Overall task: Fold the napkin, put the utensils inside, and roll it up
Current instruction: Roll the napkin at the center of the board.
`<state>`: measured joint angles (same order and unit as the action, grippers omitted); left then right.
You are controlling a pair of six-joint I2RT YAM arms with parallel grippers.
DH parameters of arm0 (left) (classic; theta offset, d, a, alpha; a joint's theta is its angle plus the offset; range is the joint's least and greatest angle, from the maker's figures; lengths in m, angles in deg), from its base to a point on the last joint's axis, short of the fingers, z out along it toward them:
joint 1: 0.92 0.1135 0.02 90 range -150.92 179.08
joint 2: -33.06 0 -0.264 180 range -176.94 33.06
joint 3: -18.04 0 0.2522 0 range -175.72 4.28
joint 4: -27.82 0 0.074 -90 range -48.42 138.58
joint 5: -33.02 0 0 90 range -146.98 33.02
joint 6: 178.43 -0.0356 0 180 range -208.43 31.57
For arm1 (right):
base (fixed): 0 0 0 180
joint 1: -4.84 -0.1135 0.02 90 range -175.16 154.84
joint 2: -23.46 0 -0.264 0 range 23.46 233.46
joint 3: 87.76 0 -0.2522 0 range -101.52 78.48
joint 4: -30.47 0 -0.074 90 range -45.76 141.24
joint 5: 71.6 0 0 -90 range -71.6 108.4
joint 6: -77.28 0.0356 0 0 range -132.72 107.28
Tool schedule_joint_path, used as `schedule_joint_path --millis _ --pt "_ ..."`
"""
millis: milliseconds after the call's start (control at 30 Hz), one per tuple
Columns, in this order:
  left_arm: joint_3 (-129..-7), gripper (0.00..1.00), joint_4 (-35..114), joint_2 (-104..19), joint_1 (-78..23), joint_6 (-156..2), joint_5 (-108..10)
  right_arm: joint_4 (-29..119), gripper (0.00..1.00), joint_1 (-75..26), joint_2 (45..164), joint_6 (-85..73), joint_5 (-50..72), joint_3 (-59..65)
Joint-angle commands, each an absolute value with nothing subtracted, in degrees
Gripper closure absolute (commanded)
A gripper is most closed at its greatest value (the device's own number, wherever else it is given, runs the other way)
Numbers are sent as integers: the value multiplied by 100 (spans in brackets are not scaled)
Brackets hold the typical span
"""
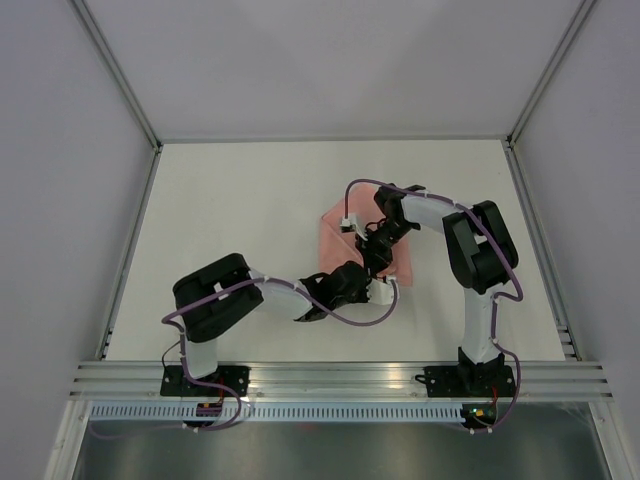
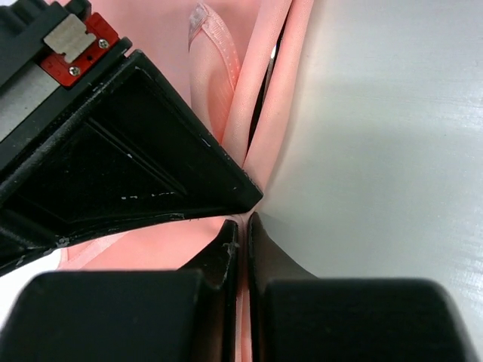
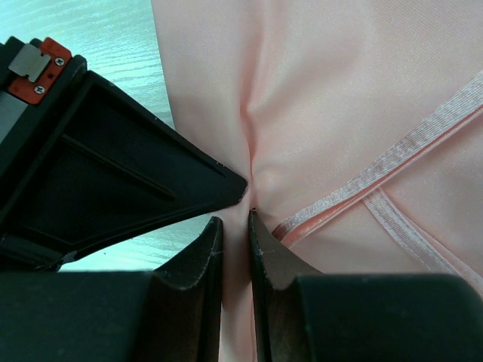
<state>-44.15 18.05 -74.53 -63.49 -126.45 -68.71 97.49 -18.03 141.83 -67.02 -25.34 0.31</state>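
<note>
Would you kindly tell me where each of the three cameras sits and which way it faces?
Top external: fixed above and behind the arms, looking down at the table; both arms and their bases show, meeting over the napkin.
Left wrist: on the left arm, looking along the left jaws, shut on a napkin fold.
Right wrist: on the right arm, looking along the right jaws, slightly open with napkin fabric between them.
Shared: all three see the napkin and table.

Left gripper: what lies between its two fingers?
A thin fold of the napkin, pinched by the shut fingers, as the left wrist view shows.
</note>
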Motion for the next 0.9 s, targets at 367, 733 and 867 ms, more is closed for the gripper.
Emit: schedule_joint_path --millis 367,733,867 --pt "-4810 98 3507 -7381 -5761 -11753 -5224 9926 45 -1555 13773 -6722 -1675 580" --pt "-5231 98 4122 -7469 -5217 -11305 -3863 9627 41 -958 13140 -6290 -2088 606" --pt "-5583 98 4579 -7635 -4883 -11103 -3177 9337 41 -694 12754 -6246 -2211 860"
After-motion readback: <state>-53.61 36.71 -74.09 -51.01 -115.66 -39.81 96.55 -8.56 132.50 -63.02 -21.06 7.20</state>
